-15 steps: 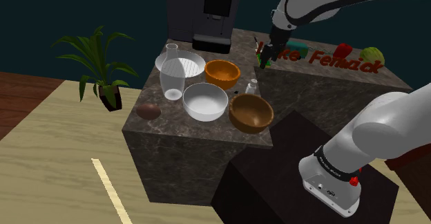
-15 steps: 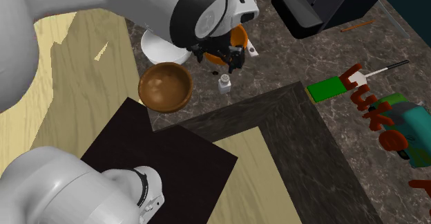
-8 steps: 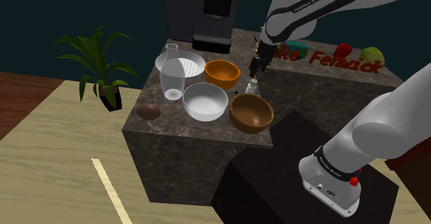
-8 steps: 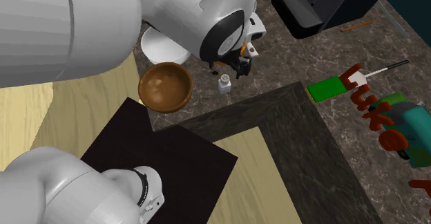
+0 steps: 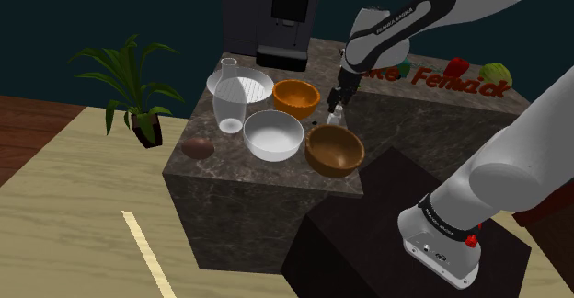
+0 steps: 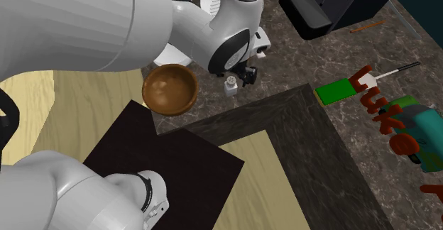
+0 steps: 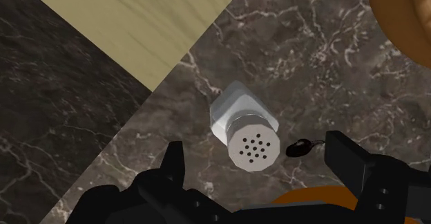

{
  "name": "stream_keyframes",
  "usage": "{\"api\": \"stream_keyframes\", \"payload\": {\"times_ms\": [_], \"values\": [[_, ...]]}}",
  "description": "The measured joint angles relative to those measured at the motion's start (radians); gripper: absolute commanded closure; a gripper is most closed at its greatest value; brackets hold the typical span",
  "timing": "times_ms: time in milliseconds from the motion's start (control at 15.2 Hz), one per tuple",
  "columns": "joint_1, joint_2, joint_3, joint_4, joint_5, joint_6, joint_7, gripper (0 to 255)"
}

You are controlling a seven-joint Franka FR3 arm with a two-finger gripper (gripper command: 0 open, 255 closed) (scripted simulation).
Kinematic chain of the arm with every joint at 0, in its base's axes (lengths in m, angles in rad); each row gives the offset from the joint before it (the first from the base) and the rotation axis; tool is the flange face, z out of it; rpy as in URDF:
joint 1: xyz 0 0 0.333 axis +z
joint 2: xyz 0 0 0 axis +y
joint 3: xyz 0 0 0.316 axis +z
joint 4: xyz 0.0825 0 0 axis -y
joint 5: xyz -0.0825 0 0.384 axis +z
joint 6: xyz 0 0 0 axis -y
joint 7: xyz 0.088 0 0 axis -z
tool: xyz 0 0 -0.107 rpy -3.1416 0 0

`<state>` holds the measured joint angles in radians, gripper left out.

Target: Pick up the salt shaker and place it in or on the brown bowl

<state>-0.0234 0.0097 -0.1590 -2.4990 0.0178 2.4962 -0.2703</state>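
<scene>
- Wrist view: the claw (image 7: 255,150) is spread wide, one finger on either side of the salt shaker (image 7: 243,126), neither touching it.
- The salt shaker stands upright on the dark marble tabletop (image 7: 290,43), just beside the brown bowl (image 5: 334,149) and near an orange bowl (image 5: 295,96).
- From the shoulder view, the claw hangs right over its cap.

Salt shaker (image 6: 231,87) — end effector (image 6: 248,75) above

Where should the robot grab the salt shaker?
Come straight down from above and pinch the shaker body just under its holed cap. It stands upright with flat sides, and the open gripper hangs right over it.
</scene>
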Motion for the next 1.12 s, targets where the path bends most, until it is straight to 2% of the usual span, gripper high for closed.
{"api": "stream_keyframes", "payload": {"times_ms": [462, 528, 1122], "values": [[0.0, 0.01, 0.0, -0.001, 0.003, 0.012, -0.003, 0], [0.0, 0.01, 0.0, -0.001, 0.003, 0.012, -0.003, 255], [0.0, 0.01, 0.0, -0.001, 0.003, 0.012, -0.003, 255]]}}
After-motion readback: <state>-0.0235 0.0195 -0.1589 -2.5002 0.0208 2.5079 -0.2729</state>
